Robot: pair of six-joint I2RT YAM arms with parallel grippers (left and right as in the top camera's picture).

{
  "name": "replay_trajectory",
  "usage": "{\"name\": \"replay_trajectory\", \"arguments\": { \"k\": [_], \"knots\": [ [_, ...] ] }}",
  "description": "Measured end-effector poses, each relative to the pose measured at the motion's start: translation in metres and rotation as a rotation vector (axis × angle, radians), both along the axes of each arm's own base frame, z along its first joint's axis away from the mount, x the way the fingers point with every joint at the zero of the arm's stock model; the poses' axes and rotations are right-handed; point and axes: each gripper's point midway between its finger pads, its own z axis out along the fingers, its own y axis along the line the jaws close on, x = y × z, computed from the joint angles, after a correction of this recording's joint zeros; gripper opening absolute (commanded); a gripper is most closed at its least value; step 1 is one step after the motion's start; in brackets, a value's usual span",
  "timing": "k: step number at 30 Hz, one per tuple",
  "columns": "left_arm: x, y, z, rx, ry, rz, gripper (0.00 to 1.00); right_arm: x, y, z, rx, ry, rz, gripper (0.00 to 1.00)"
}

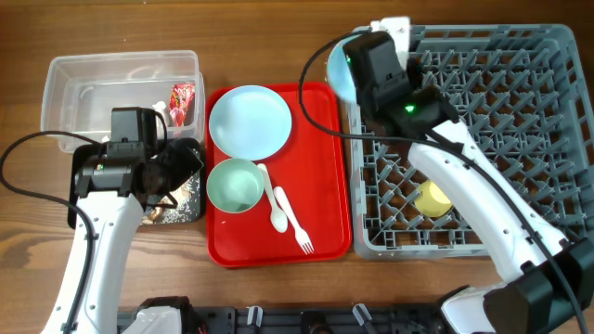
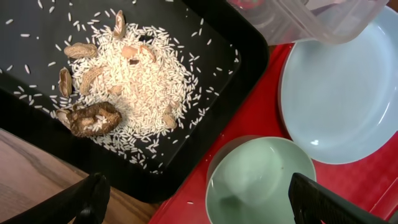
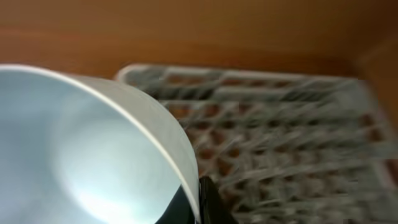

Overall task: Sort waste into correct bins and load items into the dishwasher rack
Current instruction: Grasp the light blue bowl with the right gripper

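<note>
Caught the right gripper (image 3: pixel 198 202) clamped on the pale blue bowl (image 1: pixel 340 67) near the desk's far edge, probably lining it up for the dishwasher rack (image 1: pixel 483 121). Saw the left gripper (image 2: pixel 199 202) wide, empty, over rice (image 2: pixel 143 87) in the black tray (image 2: pixel 242 56), left edge.

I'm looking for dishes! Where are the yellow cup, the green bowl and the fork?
yellow cup (image 1: pixel 432 198), overhead view, on its yellow side.
green bowl (image 1: pixel 234 185), overhead view, on its inside bottom.
fork (image 1: pixel 291 219), overhead view, on the middle of its handle.
</note>
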Motion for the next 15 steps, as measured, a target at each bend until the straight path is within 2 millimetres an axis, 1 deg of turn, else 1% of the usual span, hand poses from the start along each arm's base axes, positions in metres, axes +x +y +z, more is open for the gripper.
{"name": "replay_trajectory", "arguments": {
  "k": [1,2,3,5,6,7,8,9,11,13,14,15],
  "knots": [
    [0.0,0.0,0.0,-0.001,0.0,0.001,0.94,0.011,-0.023,0.025,-0.09,-0.12,-0.109,0.05],
    [0.001,0.0,0.0,-0.001,-0.003,0.002,0.93,0.017,-0.031,0.035,-0.116,-0.169,-0.143,0.04],
    [0.001,0.0,0.001,0.0,-0.005,0.003,0.94,0.028,-0.046,0.051,-0.169,-0.238,-0.193,0.04],
    [0.001,0.0,0.0,0.0,-0.005,0.003,0.93,0.041,-0.066,0.056,-0.254,-0.263,-0.247,0.04],
    [0.001,0.0,0.001,-0.001,-0.006,0.003,0.93,0.05,-0.077,0.052,-0.307,-0.258,-0.265,0.04],
    [0.002,0.0,0.001,-0.001,-0.007,0.003,0.94,0.056,-0.083,0.046,-0.348,-0.241,-0.273,0.04],
    [0.002,0.0,0.001,-0.001,-0.007,0.003,0.94,0.064,-0.089,0.038,-0.388,-0.222,-0.277,0.04],
    [0.002,0.0,0.001,-0.001,-0.007,0.003,0.94,0.07,-0.095,0.025,-0.431,-0.182,-0.274,0.04],
    [0.002,0.0,0.001,-0.001,-0.007,0.003,0.93,0.076,-0.096,0.009,-0.463,-0.15,-0.27,0.04],
    [0.002,0.0,0.001,-0.001,-0.007,0.003,0.93,0.082,-0.094,-0.012,-0.493,-0.107,-0.255,0.04],
    [0.002,0.0,0.001,-0.001,-0.007,0.003,0.93,0.087,-0.092,-0.032,-0.513,-0.075,-0.243,0.04],
    [0.002,0.0,0.001,-0.001,-0.007,0.003,0.93,0.09,-0.091,-0.046,-0.53,-0.046,-0.235,0.04]
  ]
}}
